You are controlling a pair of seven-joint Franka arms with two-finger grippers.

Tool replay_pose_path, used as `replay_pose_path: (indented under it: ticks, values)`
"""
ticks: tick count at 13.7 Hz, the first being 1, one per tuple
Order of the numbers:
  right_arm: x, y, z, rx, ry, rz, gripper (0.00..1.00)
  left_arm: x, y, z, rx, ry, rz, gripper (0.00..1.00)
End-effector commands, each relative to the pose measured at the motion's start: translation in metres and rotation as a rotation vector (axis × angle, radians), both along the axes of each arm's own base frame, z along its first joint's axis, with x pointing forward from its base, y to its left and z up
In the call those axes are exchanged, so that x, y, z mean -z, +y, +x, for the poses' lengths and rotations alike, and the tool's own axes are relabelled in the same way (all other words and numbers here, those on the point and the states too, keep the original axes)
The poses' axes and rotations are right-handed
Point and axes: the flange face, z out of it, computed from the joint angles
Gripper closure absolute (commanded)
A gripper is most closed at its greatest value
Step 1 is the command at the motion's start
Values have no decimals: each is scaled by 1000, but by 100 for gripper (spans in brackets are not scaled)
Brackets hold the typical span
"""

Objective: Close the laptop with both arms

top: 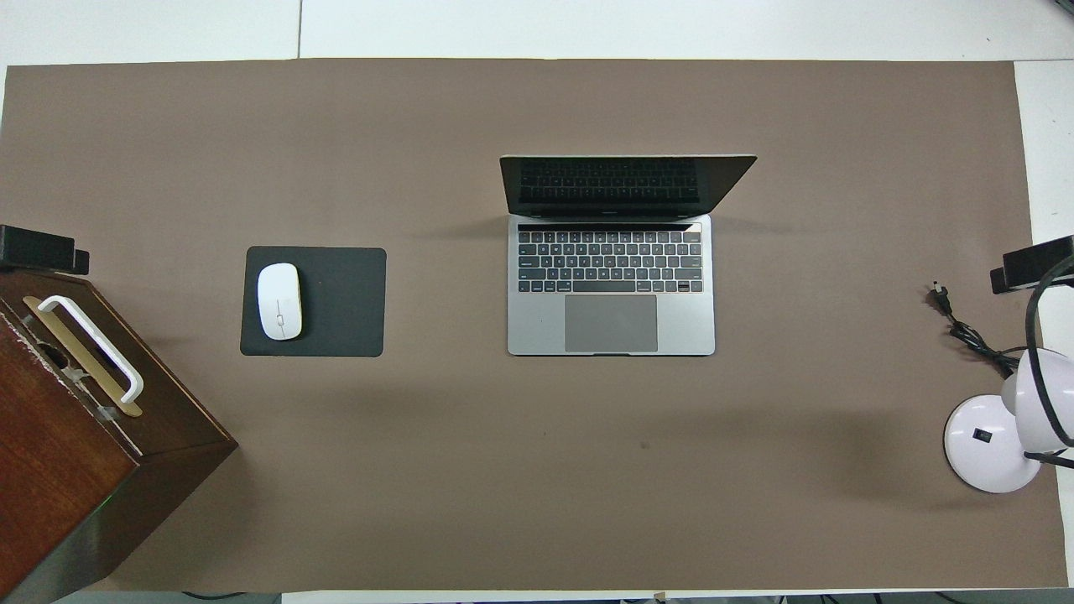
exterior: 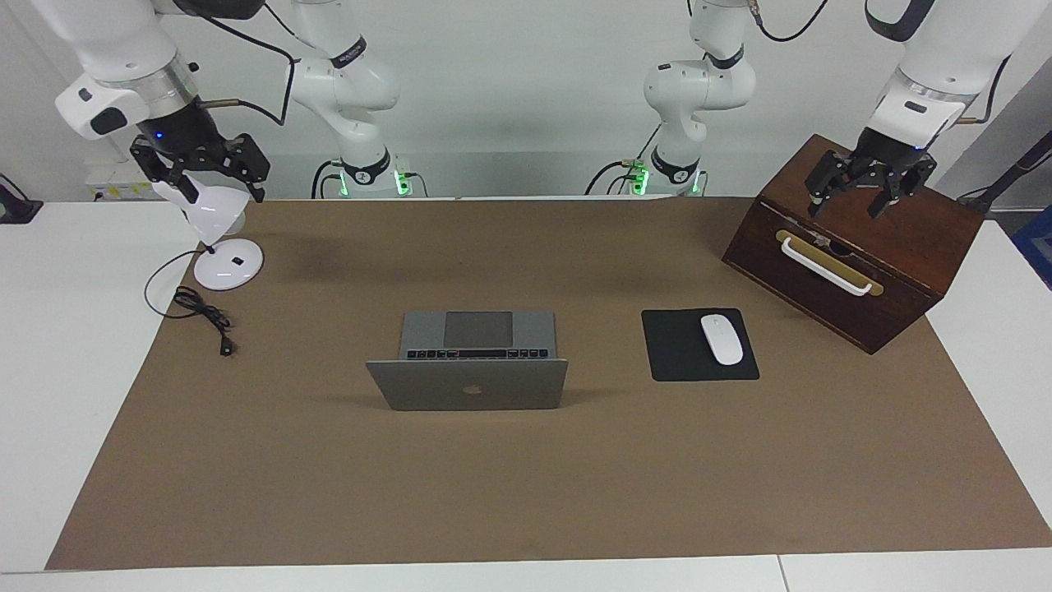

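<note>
Listing the worktop (exterior: 49, 345) contents, we are recording an open laptop (exterior: 468, 385) sitting mid-mat on the brown mat (exterior: 526, 493), lid upright, keyboard facing the robots. Beside it, toward the left arm's end, a white mouse (exterior: 722, 339) is lying on a black mouse pad (exterior: 678, 349). We are holding our left gripper (exterior: 863, 189) over the wooden box (exterior: 920, 255) with the white handle, fingers spread, pinching nothing. We are holding our right gripper (exterior: 201, 164) beside the white desk lamp (exterior: 222, 247), fingers spread. A black cord (exterior: 201, 316) is trailing beside the lamp base.
</note>
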Motion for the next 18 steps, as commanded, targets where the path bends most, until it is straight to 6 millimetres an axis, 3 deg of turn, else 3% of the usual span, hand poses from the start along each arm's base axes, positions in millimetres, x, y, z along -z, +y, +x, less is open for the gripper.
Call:
replay_pose_path:
  ticks: [1,7,9,11,13,14,16,17,18]
  values:
    - [-1,0,-1,18,-12,-6,0,0,1,-4,-1,5,-11,0]
    - [-5,-10,8,34,-75,15,0,0,-1,-4,2,5,-11,0]
    - [-4,-17,25,39,-113,2,0,0,-2,-4,4,7,-11,0]
    - [-3,-23,60,40,-136,1,2,0,-3,-4,7,7,-11,0]
    - [6,-30,111,39,-216,1,5,-1,-4,-4,10,5,-11,0]
    - [13,-26,134,29,-243,6,22,0,-4,-4,10,5,-11,0]
    - [30,-15,175,14,-302,18,75,-1,-7,-2,16,-9,-8,0]
    - [47,9,194,-1,-349,26,97,-2,-6,-2,13,-7,-8,0]
    - [67,25,211,8,-388,35,100,-2,-6,-2,13,-7,-6,0]
